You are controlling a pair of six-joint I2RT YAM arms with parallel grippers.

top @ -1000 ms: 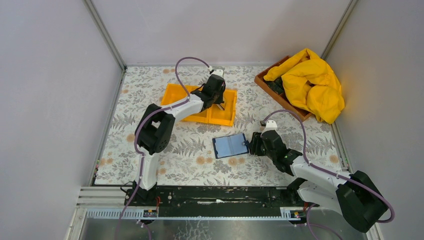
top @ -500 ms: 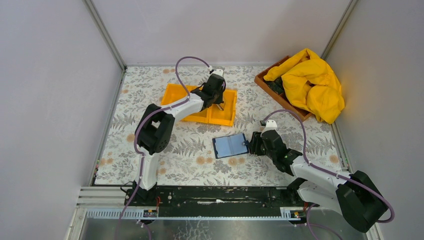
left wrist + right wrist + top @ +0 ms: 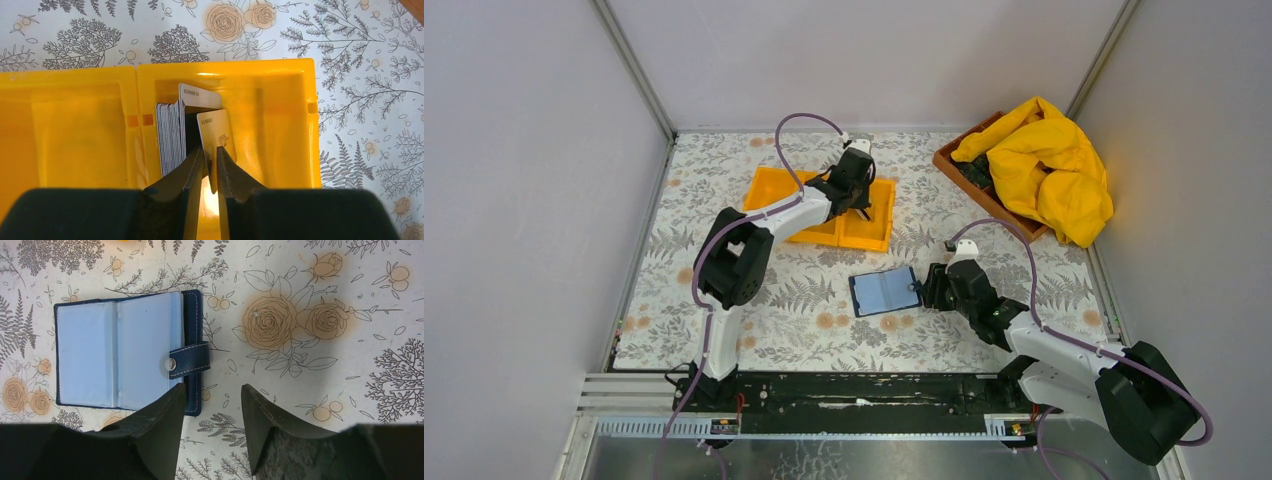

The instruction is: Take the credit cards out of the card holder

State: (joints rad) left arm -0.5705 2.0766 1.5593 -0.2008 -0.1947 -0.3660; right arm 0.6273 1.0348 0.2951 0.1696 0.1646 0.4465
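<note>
My left gripper point(image 3: 210, 156) is shut on a tan-orange credit card point(image 3: 216, 127) and holds it on edge inside the right compartment of the orange tray point(image 3: 280, 125). Several more cards point(image 3: 169, 135) stand on edge there, with a grey one point(image 3: 200, 96) behind them. In the top view the left gripper point(image 3: 862, 203) is over the tray point(image 3: 774, 190). The dark blue card holder point(image 3: 117, 355) lies open on the table, its clear sleeves up and its strap to the right; it also shows in the top view point(image 3: 885, 291). My right gripper point(image 3: 212, 390) is open and empty at its right edge.
A brown wooden box with a crumpled yellow cloth point(image 3: 1044, 165) sits at the back right. Grey walls close in the flowered table point(image 3: 724, 300) on three sides. The tray's left compartments point(image 3: 75, 130) show nothing in them.
The left gripper has shifted slightly over the tray's right compartment with the card in it. The right arm and the card holder have not moved.
</note>
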